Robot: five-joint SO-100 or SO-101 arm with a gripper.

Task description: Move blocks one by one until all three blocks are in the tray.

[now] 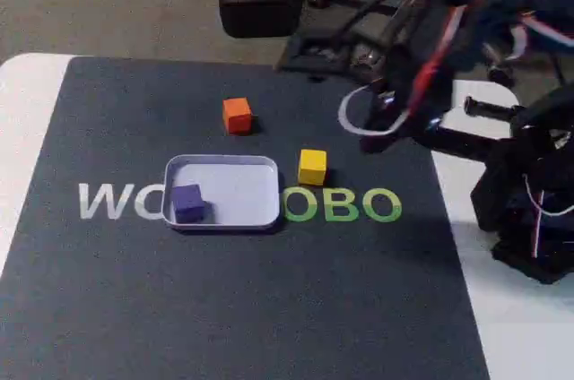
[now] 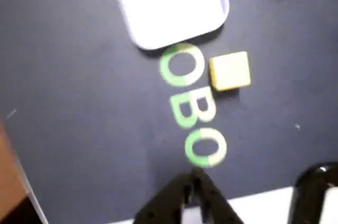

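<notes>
While purple-blue block point(image 1: 187, 202) sits inside tray point(image 1: 260, 165), at its left end in fixed view, you have one of three done. Orange block point(image 1: 237, 116) on dark mat point(image 1: 269, 308) above tray, apart from rim; yellow block point(image 1: 312, 167) just beside tray's right end, above green lettering point(image 1: 342, 206). Wrist view: yellow block point(image 2: 230, 70) on mat, tray corner point(image 2: 174, 18) above it. Gripper point(image 2: 194, 192) at bottom edge, fingers appear pinched together, holding nothing. Two blocks left for you; yellow looks nearer pick.
</notes>
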